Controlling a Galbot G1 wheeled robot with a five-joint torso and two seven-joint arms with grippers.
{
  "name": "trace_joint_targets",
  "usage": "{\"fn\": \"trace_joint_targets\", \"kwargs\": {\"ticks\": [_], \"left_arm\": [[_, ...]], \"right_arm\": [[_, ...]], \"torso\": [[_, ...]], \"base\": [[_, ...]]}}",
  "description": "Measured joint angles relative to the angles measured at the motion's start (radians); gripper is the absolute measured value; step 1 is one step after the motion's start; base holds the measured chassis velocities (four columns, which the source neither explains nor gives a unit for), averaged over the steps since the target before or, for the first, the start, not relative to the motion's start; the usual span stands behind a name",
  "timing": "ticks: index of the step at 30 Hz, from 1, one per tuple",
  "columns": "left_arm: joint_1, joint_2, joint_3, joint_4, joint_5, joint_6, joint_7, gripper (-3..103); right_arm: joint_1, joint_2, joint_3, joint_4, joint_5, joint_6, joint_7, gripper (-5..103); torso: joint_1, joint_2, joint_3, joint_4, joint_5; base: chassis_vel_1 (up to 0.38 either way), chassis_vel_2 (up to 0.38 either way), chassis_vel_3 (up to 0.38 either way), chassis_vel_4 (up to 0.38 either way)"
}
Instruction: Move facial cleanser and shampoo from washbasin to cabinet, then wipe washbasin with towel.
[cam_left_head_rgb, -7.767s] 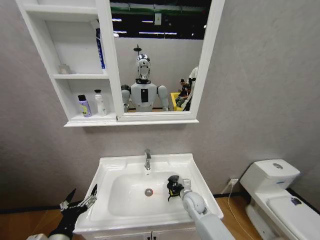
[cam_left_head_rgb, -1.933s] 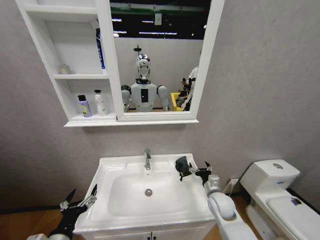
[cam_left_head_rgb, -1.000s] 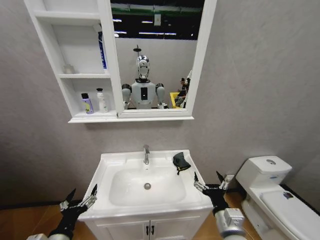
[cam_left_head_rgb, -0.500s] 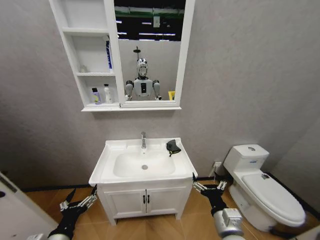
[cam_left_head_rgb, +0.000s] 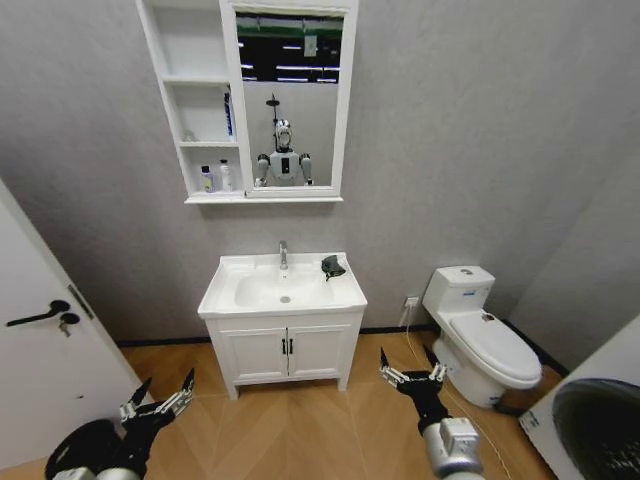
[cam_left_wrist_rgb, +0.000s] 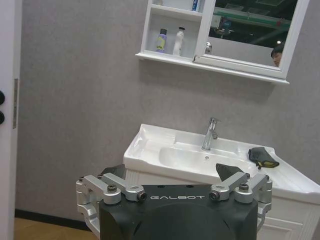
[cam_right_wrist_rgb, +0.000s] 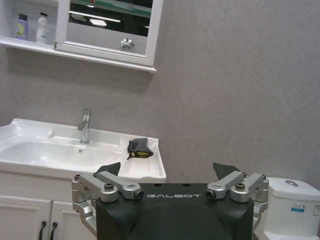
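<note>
Since the robot backed away, towel (cam_left_head_rgb: 331, 266) lies on washbasin (cam_left_head_rgb: 240, 300); both hands spread.

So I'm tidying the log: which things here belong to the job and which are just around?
Job things:
washbasin
cabinet
towel on the washbasin's rim
purple bottle and white bottle on the cabinet's lowest shelf

Just around:
toilet
door
low two-door unit
</note>
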Motion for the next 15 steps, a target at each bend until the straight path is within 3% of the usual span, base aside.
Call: {"fn": "trace_joint_targets", "kwargs": {"ticks": [3, 5, 6, 9, 11, 15], "left_arm": [[0.0, 0.0, 0.0, 0.0, 0.0, 0.0, 0.0, 100], [0.0, 0.0, 0.0, 0.0, 0.0, 0.0, 0.0, 100], [0.0, 0.0, 0.0, 0.0, 0.0, 0.0, 0.0, 100], [0.0, 0.0, 0.0, 0.0, 0.0, 0.0, 0.0, 100], [0.0, 0.0, 0.0, 0.0, 0.0, 0.0, 0.0, 100], [0.0, 0.0, 0.0, 0.0, 0.0, 0.0, 0.0, 100]], "right_arm": [[-0.013, 0.001, 0.007, 0.011, 0.003, -0.003, -0.048, 100], [-0.011, 0.003, 0.006, 0.011, 0.007, -0.003, -0.055, 100], [-0.007, 0.004, 0.006, 0.009, 0.011, 0.001, -0.06, 100], [0.0, 0.004, 0.014, 0.002, 0.017, 0.012, -0.075, 100], [-0.004, 0.004, 0.027, -0.002, 0.019, 0.013, -0.092, 100], [-0.006, 0.004, 0.029, -0.017, 0.027, 0.029, -0.091, 100]], "torso": [[-0.001, 0.001, -0.001, -0.0001, -0.0022], [-0.001, 0.001, -0.001, 0.0002, -0.0015], [-0.001, 0.001, -0.001, -0.0009, -0.0009], [-0.001, 0.001, -0.001, 0.0001, -0.002], [0.0, 0.0, 0.0, -0.0002, -0.0005], [0.001, 0.0, 0.0, -0.0006, -0.0017]], "base": [[0.286, -0.307, -0.324, 0.301], [0.226, -0.152, -0.223, 0.224], [0.209, -0.152, -0.21, 0.166], [0.027, -0.086, -0.158, 0.076], [-0.031, -0.002, -0.008, -0.027], [-0.094, 0.03, 0.062, -0.054]]}}
